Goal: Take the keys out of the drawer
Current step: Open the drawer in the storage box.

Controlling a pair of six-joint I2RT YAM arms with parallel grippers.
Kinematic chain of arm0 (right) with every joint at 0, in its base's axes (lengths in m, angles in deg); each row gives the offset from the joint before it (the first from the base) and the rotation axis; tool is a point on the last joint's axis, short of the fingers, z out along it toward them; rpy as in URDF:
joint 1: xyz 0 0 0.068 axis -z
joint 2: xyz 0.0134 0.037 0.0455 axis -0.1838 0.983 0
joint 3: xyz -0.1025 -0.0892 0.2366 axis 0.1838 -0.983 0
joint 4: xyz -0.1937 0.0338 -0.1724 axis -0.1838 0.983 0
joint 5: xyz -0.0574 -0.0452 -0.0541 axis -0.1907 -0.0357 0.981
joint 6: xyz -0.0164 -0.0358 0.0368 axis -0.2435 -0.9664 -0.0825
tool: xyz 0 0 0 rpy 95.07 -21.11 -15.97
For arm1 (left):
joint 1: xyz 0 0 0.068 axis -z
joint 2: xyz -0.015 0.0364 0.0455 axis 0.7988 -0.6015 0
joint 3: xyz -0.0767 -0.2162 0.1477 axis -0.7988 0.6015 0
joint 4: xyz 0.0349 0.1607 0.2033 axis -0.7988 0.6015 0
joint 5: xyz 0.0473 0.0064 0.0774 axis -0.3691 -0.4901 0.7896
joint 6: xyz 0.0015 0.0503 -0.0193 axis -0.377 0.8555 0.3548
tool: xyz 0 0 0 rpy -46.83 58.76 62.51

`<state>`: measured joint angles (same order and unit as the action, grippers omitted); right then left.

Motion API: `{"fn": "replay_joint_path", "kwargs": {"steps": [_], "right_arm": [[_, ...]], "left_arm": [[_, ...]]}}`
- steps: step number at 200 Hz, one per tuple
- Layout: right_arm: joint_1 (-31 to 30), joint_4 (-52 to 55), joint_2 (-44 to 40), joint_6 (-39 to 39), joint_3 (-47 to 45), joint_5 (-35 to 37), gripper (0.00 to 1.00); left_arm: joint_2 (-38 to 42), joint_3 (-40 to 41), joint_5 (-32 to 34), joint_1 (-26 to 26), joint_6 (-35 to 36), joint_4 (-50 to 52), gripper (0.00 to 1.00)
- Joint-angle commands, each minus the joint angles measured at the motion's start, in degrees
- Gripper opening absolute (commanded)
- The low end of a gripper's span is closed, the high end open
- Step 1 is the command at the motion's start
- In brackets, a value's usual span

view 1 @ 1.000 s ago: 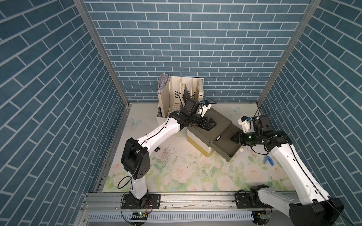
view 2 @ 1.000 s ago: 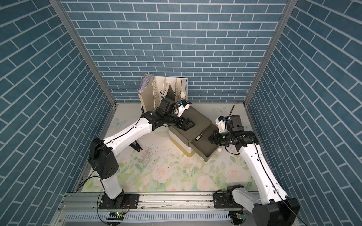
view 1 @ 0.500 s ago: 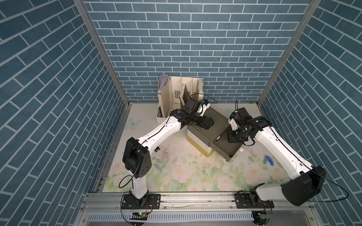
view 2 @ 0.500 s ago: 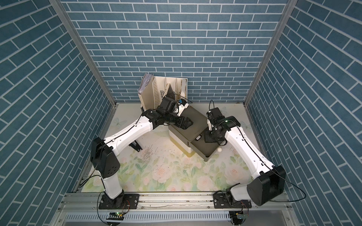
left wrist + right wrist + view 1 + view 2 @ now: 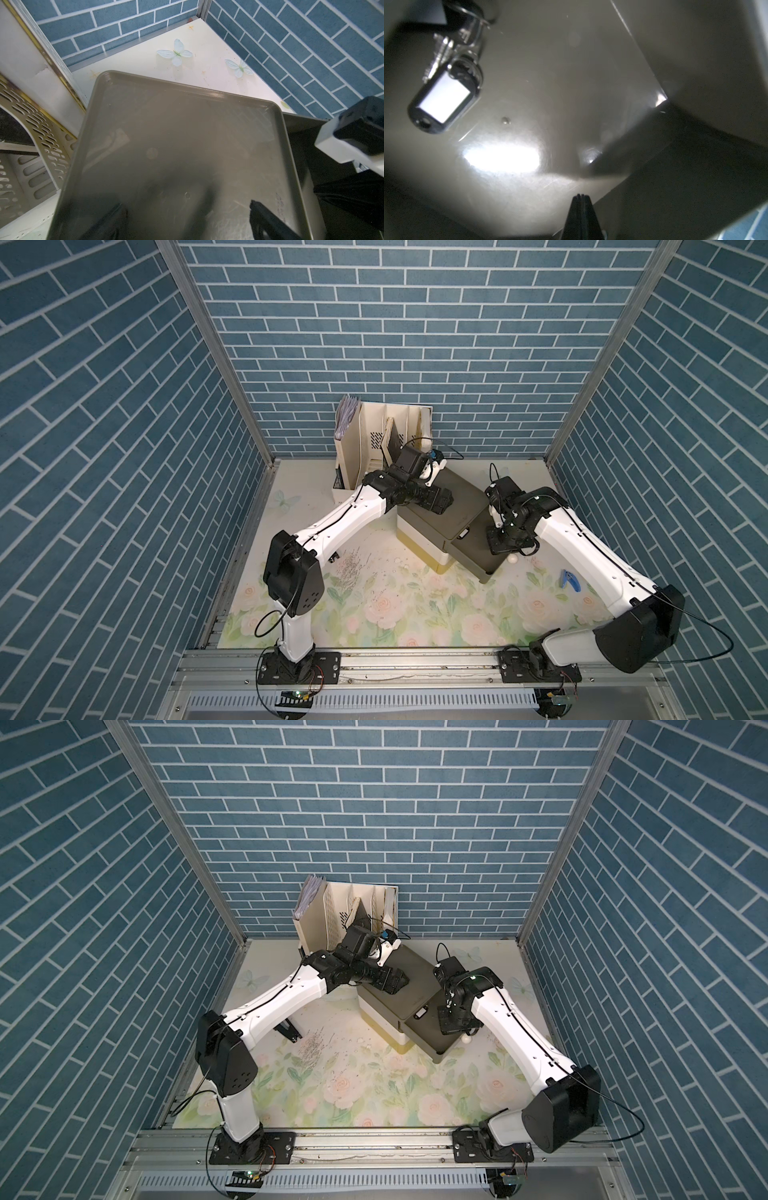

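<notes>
Pressed fully together at the right gripper (image 5: 581,198), with nothing caught between the tips. Pointed down into the open drawer (image 5: 571,83), close above its grey floor. No contact with the keys (image 5: 446,87) — lying on that same floor inside the drawer, apart from the closed tips: a black tag with a white label, and behind it some blurred metal on a ring. In both top views, the tag visible to the left of the black body of this gripper.

Spread wide at the left gripper (image 5: 187,225), with both dark fingers (image 5: 268,222) low over the flat grey top of the drawer unit (image 5: 459,506). Touching it or only hovering: not possible to tell. Nothing held there.

Further out, in both top views: under everything, a floral mat (image 5: 415,614). Behind the unit, against the back wall, a beige file holder (image 5: 376,439) with papers in one slot. Just beside the drawer's outer edge, a small white ball (image 5: 513,559). On the mat near the right arm, a blue claw-shaped tool (image 5: 568,578) — outside the drawer and well apart from it.
</notes>
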<state>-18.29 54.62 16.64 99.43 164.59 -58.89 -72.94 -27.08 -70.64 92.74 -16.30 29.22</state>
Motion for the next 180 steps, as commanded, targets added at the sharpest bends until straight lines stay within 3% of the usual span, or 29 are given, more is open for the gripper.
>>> {"fn": "replay_joint_path", "kwargs": {"steps": [1,180], "right_arm": [[-0.3,3.78,-2.3,-1.57,-2.47,1.26,0.0],[-0.21,3.87,-11.32,-0.25,-9.51,-1.36,0.0]], "left_arm": [[-3.59,0.66,1.24,0.35,-0.03,7.1,0.96],[-5.72,-2.54,1.46,1.15,-0.03,8.78,0.96]]}}
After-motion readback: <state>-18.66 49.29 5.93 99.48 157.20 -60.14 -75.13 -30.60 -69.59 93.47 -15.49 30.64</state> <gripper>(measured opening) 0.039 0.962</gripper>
